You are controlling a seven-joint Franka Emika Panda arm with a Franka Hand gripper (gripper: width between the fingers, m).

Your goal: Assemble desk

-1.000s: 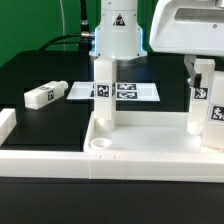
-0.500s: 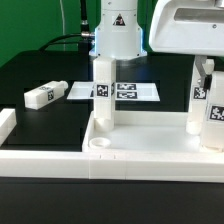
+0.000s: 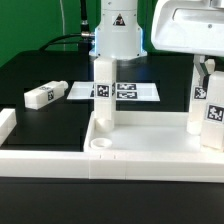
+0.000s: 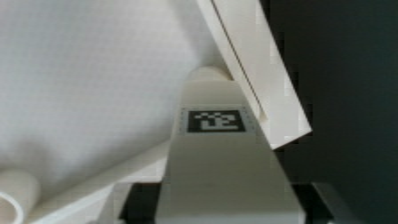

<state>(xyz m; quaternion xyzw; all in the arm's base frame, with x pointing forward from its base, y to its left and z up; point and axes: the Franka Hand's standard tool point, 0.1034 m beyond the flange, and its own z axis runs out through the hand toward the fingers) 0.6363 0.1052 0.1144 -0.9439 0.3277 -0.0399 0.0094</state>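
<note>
In the exterior view, the white tray-like tabletop (image 3: 150,160) lies on the black worktop (image 3: 50,122) near the camera. A standing leg (image 3: 103,95) is upright at its far corner on that view's left. On the right, the claw (image 3: 203,66) comes down from above onto the top of the gripped leg (image 3: 200,105), which stands upright with its foot down in the tray at the near right corner. Whether the foot is seated in a socket cannot be told. Another tagged leg (image 3: 216,115) stands just behind it at the tray's far right corner. A loose leg (image 3: 42,95) lies on its side well apart, near the marker board (image 3: 128,90). In the wrist view, the claw (image 4: 222,205) is partly closed, with a dark finger (image 4: 143,203) pressed to each side of the gripped leg (image 4: 217,150). The leg's tag faces the camera, and the tabletop (image 4: 89,80) floor and wall lie beyond it. The likeliest trouble is a foot that is off centre: pushing or turning it then could jam it, tilt the leg, or drag the unfastened tray across the worktop. A sideways shift could also knock the neighbouring leg, and a light grip could let the smooth plastic slip between the pads.
</note>
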